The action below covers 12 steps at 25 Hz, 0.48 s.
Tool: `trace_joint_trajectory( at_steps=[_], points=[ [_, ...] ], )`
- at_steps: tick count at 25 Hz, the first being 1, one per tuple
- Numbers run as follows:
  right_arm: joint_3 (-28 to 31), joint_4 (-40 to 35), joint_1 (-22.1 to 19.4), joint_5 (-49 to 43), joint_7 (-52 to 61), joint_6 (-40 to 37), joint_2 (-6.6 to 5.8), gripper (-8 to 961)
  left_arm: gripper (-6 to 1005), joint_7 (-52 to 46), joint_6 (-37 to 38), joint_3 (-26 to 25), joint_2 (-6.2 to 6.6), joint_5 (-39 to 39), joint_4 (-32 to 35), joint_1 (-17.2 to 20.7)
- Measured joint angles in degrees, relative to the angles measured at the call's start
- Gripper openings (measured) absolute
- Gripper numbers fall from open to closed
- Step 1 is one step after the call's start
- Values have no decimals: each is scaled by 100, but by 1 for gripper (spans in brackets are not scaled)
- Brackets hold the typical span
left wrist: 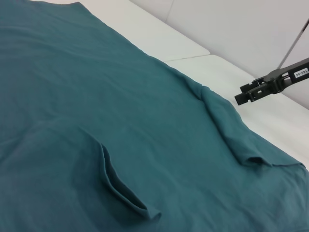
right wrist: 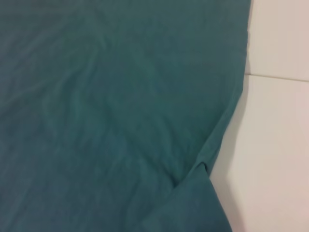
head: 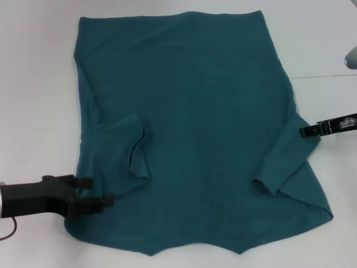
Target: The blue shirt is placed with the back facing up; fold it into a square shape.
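The white table (head: 33, 84) fills the head view, a flat pale surface with a thin seam running across it on the right. It is the only thing here that bears anything, and what lies on it is the large dark teal-blue short-sleeved cotton shirt (head: 195, 123), spread flat with a plain side upward and covering most of the middle of the table. Its straight hem lies at the far edge of the view and its shoulders toward the robot. The shirt's left sleeve (head: 120, 151) is folded inward over the body of the cloth, its open cuff curling up in a soft ridge; the left wrist view shows that cuff as a raised, gaping fold (left wrist: 123, 191). The shirt's right sleeve (head: 281, 167) likewise lies turned in along the right side, making a long diagonal crease.

The black left gripper (head: 95, 198) sits low at the near left corner of the shirt, its fingers open above the cloth. The black right gripper (head: 312, 131) hangs at the right edge of the shirt, just beside the sleeve fold; its slim fingers are open, and they hold no cloth. The right wrist view shows only teal cloth and the bare table beside it.
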Motion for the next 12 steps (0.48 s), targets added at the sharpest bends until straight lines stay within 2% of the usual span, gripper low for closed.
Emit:
trace_joint_trajectory(
  at_steps=[5, 12],
  points=[
    [-26, 219, 16, 9, 47, 183, -10, 927, 828, 0, -57, 20, 0, 0, 0, 0],
    [-59, 340, 16, -11, 65, 348, -4, 874, 827, -8, -59, 31, 0, 0, 0, -32]
  ],
)
